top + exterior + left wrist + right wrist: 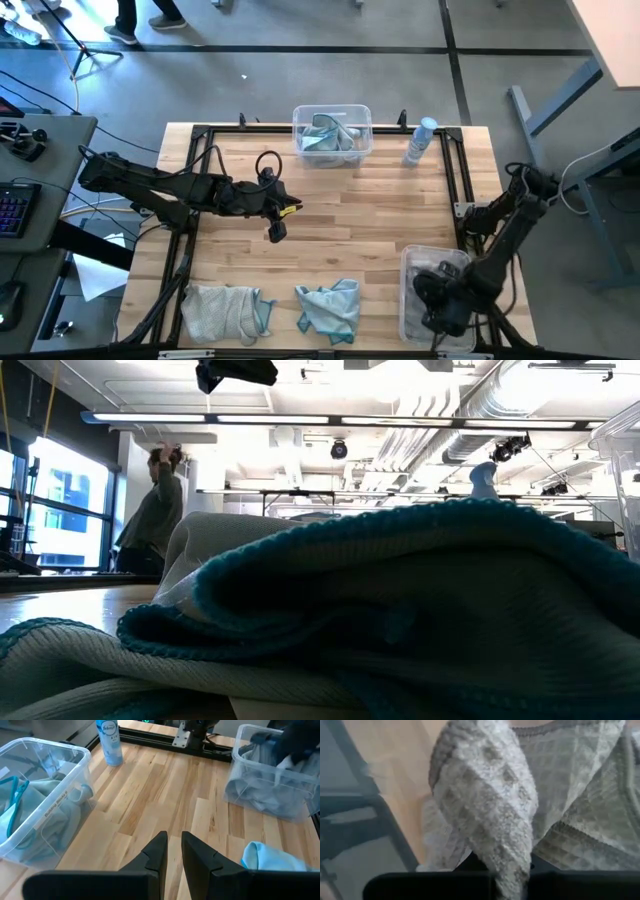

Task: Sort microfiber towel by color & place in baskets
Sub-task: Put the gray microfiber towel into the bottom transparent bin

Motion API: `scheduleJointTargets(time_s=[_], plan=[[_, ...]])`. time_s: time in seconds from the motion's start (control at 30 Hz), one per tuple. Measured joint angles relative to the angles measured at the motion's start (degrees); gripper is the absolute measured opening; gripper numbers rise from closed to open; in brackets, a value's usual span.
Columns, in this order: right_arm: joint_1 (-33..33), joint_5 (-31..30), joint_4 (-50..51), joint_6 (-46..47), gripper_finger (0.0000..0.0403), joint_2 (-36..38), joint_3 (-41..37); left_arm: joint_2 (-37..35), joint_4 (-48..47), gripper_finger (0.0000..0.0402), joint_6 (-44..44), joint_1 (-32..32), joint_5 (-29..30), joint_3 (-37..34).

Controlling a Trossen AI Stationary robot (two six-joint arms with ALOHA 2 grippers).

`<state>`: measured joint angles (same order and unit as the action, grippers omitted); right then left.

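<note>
A wooden table (pixel 350 220) fills the middle, edged by a black metal frame (pixel 195 190). A white and blue spray bottle (pixel 420 141) stands upright near the table's far right corner. A keyboard (pixel 15 208) lies on a desk left of the table. Beyond the table stands a person (pixel 155 515).

The counter (pixel 340 225) is light wood planking inside a black frame (pixel 452 165). Two clear tubs (pixel 332 135) (pixel 432 297) hold pale teal and grey towels; the loose towels are grey (pixel 220 312) and teal with darker edging (pixel 330 308). The grey waffle-weave cloth (pixel 490 805) has a grid pattern; the spray bottle (pixel 420 141) is white and blue.
</note>
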<state>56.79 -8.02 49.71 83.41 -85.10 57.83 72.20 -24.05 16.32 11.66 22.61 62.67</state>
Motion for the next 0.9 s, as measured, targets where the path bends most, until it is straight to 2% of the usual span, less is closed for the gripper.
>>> scheduleJointTargets(time_s=[0.2, 0.3, 0.43, 0.63, 0.77, 0.9], plan=[[-1.5, 3.5, -7.7, -3.9, 0.0010, 0.0, -7.1, 0.0, 0.0, 0.0042, 0.0, 0.0, 0.0, 0.0], [-2.3, 6.1, -11.6, -6.3, 0.0034, 0.0, -9.3, 0.0, 0.0, 0.0042, 0.1, 0.0, 0.0, 0.0], [-3.3, 8.5, -12.2, -6.3, 0.0081, 0.0, -9.7, 0.0, 0.0, 0.0042, 0.1, 0.0, 0.0, 0.0], [-3.6, 8.6, -8.2, -6.5, 0.0138, 0.0, -5.9, 0.0, 0.0, 0.0042, 0.1, 0.0, 0.0, 0.0], [-3.6, 8.6, -1.2, -6.9, 0.0148, 0.0, -0.4, 0.0, 0.0, 0.0042, 0.1, 0.0, 0.0, 0.0], [-3.5, 7.2, 10.7, -7.0, 0.0149, 0.1, 7.1, 0.0, 0.1, 0.0042, 0.0, 0.0, 0.0, 0.0]])
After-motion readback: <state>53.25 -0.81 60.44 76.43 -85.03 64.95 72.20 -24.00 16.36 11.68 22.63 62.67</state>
